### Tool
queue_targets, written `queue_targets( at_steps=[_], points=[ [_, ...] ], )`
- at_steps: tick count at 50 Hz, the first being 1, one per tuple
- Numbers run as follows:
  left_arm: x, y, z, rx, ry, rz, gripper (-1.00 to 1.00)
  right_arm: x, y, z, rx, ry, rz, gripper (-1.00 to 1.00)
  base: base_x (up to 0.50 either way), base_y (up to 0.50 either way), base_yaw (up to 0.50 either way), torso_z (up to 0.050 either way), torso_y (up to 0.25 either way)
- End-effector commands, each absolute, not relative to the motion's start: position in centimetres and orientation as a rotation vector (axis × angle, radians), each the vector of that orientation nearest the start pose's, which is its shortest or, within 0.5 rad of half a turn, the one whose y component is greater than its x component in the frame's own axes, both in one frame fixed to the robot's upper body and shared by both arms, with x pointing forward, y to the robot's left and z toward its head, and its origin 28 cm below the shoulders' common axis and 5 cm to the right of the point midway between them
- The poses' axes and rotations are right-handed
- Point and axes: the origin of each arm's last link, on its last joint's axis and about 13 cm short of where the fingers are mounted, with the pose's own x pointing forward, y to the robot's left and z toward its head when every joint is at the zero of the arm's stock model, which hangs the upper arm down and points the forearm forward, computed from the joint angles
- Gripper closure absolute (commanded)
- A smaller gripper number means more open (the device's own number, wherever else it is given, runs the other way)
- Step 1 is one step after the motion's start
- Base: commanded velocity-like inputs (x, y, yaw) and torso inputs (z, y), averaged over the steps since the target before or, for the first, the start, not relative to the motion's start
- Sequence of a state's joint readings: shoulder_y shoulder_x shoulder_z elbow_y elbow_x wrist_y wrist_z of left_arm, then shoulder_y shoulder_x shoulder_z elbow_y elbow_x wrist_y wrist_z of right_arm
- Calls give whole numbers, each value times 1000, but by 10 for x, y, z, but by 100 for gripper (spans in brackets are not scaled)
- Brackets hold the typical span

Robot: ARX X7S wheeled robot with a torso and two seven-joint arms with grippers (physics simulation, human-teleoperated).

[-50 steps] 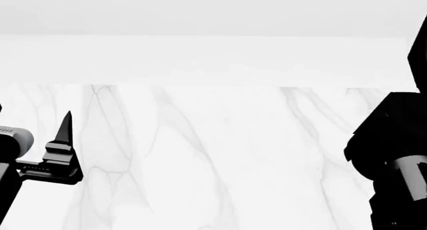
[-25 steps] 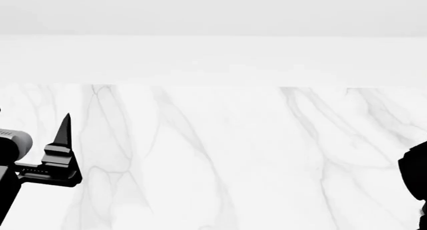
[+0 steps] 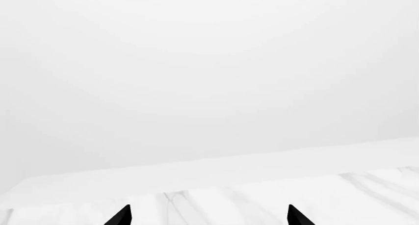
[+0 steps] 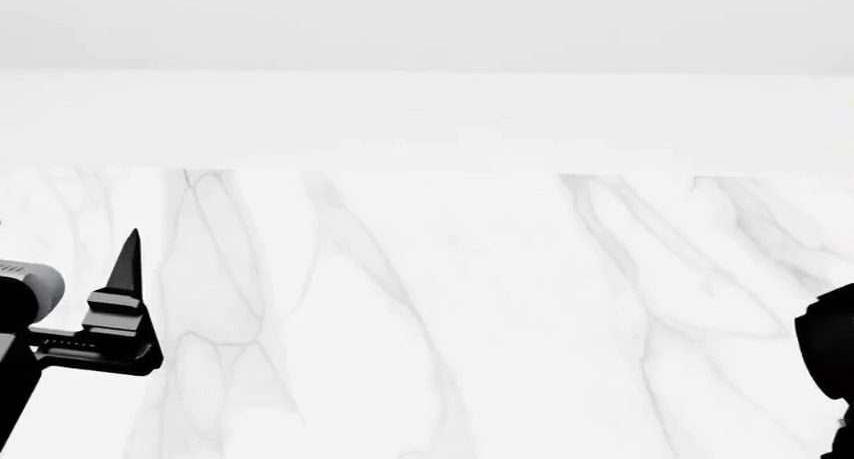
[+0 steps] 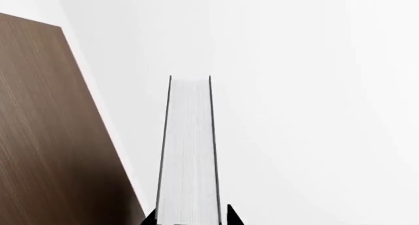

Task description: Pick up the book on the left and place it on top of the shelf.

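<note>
Our right gripper [image 5: 191,220] pinched the book [image 5: 188,151] tight between its two tips, page edges facing us. The brown shelf [image 5: 52,137] stood just beside it. Our left gripper [image 3: 206,216] hung wide open over the white marble table [image 4: 441,309], holding nothing.

No readable text, labels, brands, numbers or signs on anything shown

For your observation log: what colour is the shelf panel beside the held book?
Dark brown with wood grain, seen best in the right wrist view: shelf, book.
</note>
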State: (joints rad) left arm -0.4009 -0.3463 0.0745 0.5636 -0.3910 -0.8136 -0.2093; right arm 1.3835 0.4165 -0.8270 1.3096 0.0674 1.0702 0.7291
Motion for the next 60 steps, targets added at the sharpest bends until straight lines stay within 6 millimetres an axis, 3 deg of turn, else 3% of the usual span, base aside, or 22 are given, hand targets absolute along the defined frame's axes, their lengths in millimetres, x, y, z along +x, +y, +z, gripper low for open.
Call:
queue_targets(
  at_steps=[1,19,25,45,60],
  points=[
    [249,239,168,86,-108,-43,-100,344,-289,178,-1096,825,-1256,-100,0,0,0,0,0],
    [250,237,167,87,-106,-47,-100,350,-283,176,-1110,769,-1191,-100,0,0,0,-1,0],
    [250,237,166,88,-103,-49,-100,360,-273,178,-1113,701,-1099,-100,0,0,0,0,0],
    [251,236,165,90,-101,-52,-100,411,-208,244,-1097,236,-837,-100,0,0,0,0,0],
    [251,236,166,89,-102,-54,-100,414,-200,241,-1077,209,-806,-100,0,0,0,0,0]
  ],
)
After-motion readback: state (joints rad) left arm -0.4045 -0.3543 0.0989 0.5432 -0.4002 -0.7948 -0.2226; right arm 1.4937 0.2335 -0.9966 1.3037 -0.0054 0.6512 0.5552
